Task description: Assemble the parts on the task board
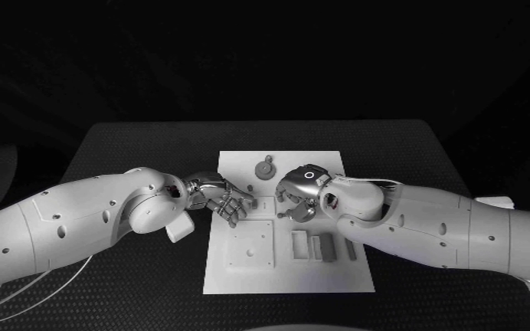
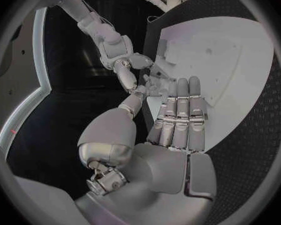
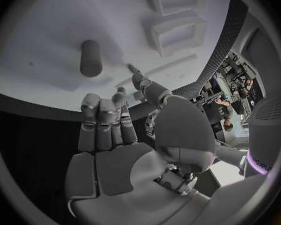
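While both hands hovered over the task board (image 1: 289, 273) on the tabletop, the left hand (image 1: 227, 201) and right hand (image 1: 298, 197) seemed released, calling next for grasping a part (image 1: 265, 168) near its middle.

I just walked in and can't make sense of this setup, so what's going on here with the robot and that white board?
The robot has both hands over the middle of the white task board on the black table. The left hand and the right hand face each other closely, fingers mostly extended; neither one holds a part. A round grey part lies on the board beyond the hands, and grey block parts sit nearer the robot, untouched.
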